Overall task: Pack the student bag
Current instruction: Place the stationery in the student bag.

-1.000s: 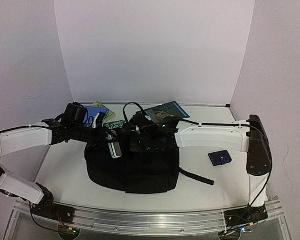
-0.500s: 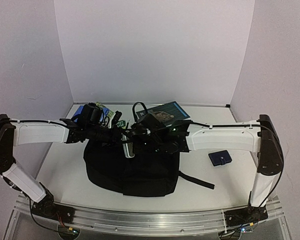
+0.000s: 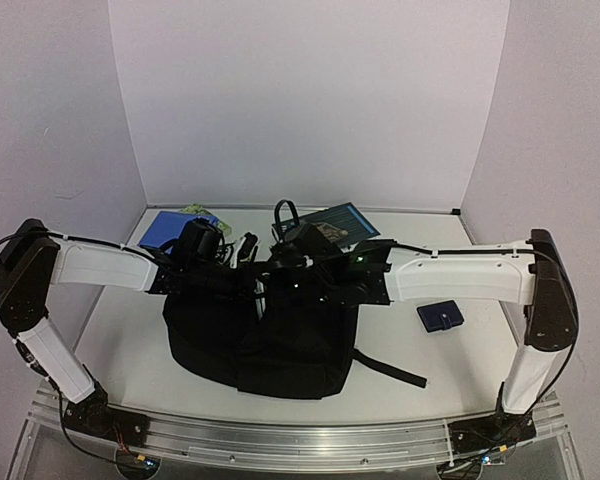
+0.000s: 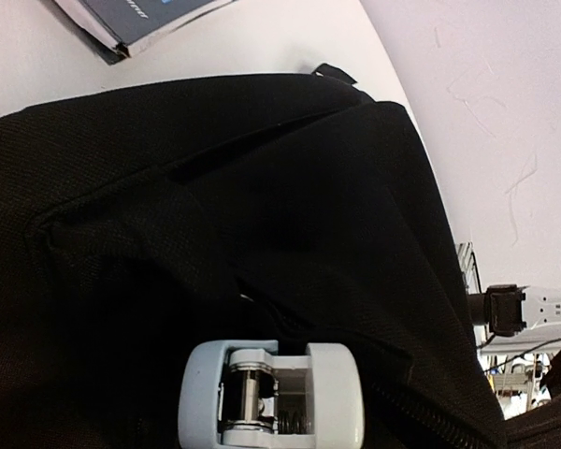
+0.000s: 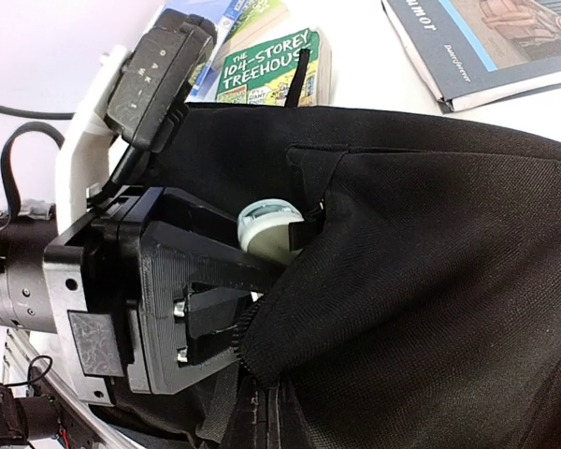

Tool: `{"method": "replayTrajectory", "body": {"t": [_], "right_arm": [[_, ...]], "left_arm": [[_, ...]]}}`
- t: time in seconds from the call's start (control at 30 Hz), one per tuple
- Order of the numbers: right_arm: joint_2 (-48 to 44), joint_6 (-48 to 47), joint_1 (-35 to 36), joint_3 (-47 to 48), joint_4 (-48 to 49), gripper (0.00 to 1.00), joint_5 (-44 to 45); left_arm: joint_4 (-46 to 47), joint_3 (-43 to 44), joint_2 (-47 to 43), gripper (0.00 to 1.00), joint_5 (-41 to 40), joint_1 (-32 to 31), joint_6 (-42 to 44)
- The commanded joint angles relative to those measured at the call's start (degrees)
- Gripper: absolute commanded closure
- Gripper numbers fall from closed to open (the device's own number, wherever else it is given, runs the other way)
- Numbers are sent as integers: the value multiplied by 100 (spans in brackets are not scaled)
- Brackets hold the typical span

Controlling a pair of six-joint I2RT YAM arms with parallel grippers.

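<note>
The student bag (image 3: pixel 280 345) is a large black backpack lying in the middle of the table, and its fabric fills the left wrist view (image 4: pixel 262 187). My left gripper (image 3: pixel 246 272) reaches over its top edge, shut on a white stapler (image 4: pixel 271 393) whose end pokes into the bag's opening (image 5: pixel 269 227). My right gripper (image 3: pixel 276 278) comes in from the right and meets it there, shut on the bag's zipped opening edge (image 5: pixel 262 369), which it holds lifted. Folded fabric hides the right fingertips.
A blue notebook (image 3: pixel 170 228) and a green "104-Storey Treehouse" book (image 5: pixel 266 65) lie behind the bag at the left. Behind it at the right lies a dark teal book (image 3: pixel 335 220). A small dark-blue pouch (image 3: pixel 440 316) sits at the right. A strap (image 3: pixel 390 368) trails right.
My left arm has swung right and carried the stapler from above the bag's left side into its opening, mostly out of the top view. The right gripper has stayed on the bag's edge.
</note>
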Motion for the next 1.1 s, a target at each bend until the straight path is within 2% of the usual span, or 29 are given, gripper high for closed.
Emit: {"method": "replayTrajectory", "body": {"t": [0.0,0.17,0.27,0.43,0.53,0.67,0.87,1.07], "right_arm": [[-532,-5,4,29,508,100,180],[-524,-12,4,55,508,100,208],[-538,-12,5,22,508,100,211],[-570,-18,-1,-30,509,100,210],[-568,-36,-14,-41,508,100,193],[-578,-47,-22,-43,508,100,192],[-581,-64,-36,-72,515,100,180],[-576,-29,-51,-109,517,100,253]], "left_arm": [[212,156,128,84,715,-288,120],[298,54,229,73,984,-399,41],[167,-2,44,62,673,-399,73],[-61,-20,-227,36,223,-399,79],[-119,-63,-314,30,120,-399,7],[-136,-219,-466,30,-52,-399,-106],[180,-283,-219,40,154,-443,-319],[831,-149,155,45,354,-686,-487]]}}
